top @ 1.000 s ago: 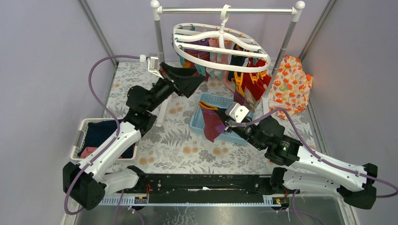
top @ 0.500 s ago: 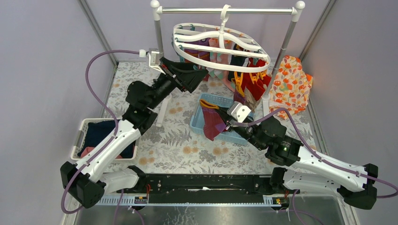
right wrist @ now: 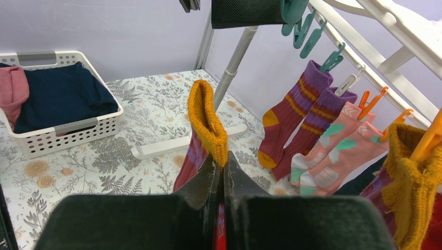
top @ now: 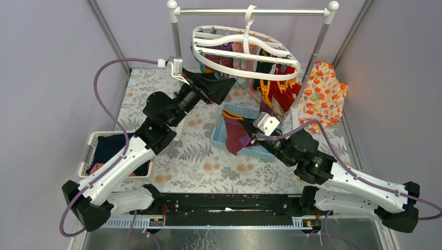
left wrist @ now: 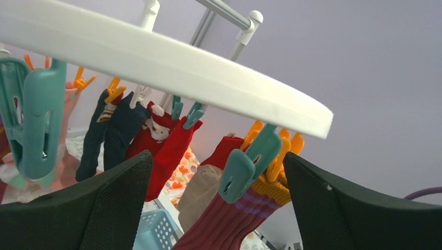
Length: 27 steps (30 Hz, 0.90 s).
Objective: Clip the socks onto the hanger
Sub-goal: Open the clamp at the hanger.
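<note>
Right gripper (right wrist: 221, 167) is clamped on a maroon sock (right wrist: 207, 122) just under its mustard cuff, over the basket (top: 235, 108). The sock looks light, limp and stretchy, so the thick cuff seems the best hold, and its top edge stands free for clipping. Left gripper (left wrist: 218, 162) has its jaws wide around a teal clip (left wrist: 249, 162) under the hanger (left wrist: 172, 67), at 12 o'clock from the sock. Hung socks (top: 284, 96) crowd 1–2 o'clock and the pole (top: 177, 48) is at 11, so 9 looks roomiest.
</note>
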Motion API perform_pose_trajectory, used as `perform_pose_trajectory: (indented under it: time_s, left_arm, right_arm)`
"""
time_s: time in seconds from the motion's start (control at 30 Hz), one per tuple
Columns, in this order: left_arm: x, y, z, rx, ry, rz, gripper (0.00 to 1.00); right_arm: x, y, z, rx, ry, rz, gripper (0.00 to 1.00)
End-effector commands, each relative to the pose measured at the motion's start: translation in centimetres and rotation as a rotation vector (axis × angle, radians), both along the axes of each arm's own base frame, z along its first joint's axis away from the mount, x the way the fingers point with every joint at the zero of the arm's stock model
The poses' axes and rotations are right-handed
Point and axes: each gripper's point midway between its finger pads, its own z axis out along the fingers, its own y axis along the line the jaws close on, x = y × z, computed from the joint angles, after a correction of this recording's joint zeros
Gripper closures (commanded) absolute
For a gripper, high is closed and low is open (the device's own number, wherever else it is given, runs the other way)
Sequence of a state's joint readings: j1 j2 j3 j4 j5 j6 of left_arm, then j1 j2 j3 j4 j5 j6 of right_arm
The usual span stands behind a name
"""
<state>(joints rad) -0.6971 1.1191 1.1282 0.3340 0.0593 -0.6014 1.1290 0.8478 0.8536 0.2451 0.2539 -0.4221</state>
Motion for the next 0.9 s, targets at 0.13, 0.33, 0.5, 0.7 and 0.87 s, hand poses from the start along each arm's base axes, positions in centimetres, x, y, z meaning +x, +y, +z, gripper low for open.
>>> perform_pose_trajectory:
  time_s: [0.13, 0.33, 0.5, 0.7, 0.87]
  left_arm:
    - [-1.0, 1.2, 2.2, 0.0, -0.015, 0.136, 0.01]
    - [-0.7, 1.0, 1.8, 0.052, 0.037, 0.218, 0.03]
    - [-0.7, 0.5, 1.7, 0.091, 0.052, 0.267, 0.08]
    - [-0.2, 0.9, 1.0, 0.144, 0.058, 0.355, 0.13]
    - [0.2, 0.9, 1.0, 0.166, 0.054, 0.394, 0.19]
  right_arm:
    - [0.5, -0.9, 3.2, 0.097, -0.035, -0.041, 1.0]
    - [0.5, -1.0, 3.3, 0.103, -0.035, -0.047, 1.0]
    - [0.6, -1.0, 3.3, 0.106, -0.034, -0.05, 1.0]
    - [0.5, -1.2, 3.4, 0.113, -0.035, -0.05, 1.0]
    - [0.5, -1.1, 3.3, 0.112, -0.035, -0.048, 1.0]
